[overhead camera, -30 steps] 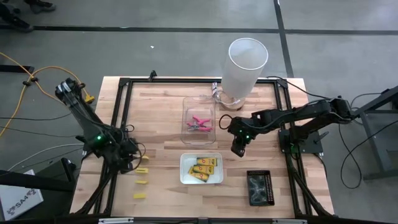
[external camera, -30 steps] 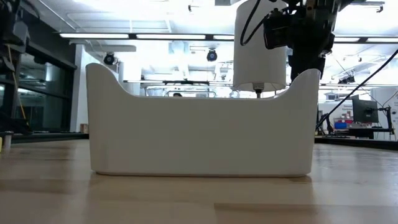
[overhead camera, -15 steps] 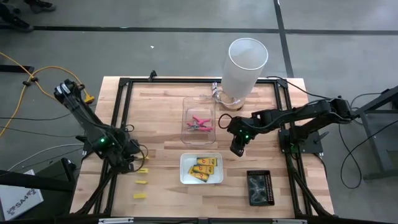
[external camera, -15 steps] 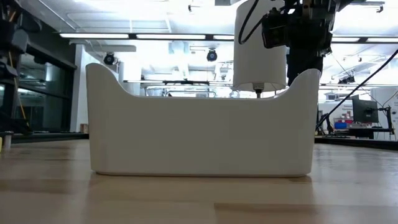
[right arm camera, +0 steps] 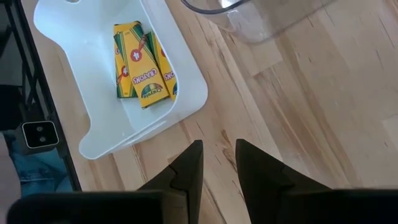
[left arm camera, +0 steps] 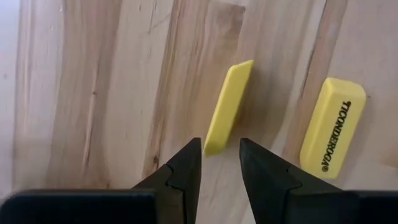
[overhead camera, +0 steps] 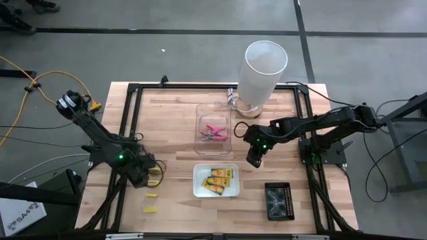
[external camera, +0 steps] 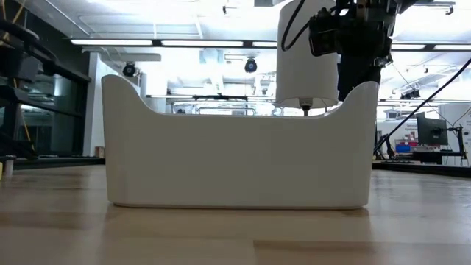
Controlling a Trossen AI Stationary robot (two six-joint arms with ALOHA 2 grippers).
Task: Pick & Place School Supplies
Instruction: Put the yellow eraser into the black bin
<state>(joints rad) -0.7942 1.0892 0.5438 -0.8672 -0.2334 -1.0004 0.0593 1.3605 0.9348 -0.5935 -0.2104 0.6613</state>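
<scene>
My left tool (left arm camera: 216, 163) hangs parted and empty over the desk (left arm camera: 93, 93); the yellow eraser (left arm camera: 228, 107) lies just ahead, its long axis running away between the tips, I think.

I count four yellow erasers (overhead camera: 153, 182) on the wood left of the white tray (overhead camera: 197, 190), several crayon packets (overhead camera: 218, 179) inside it, and one pink scissors (overhead camera: 213, 132) beyond it.
</scene>
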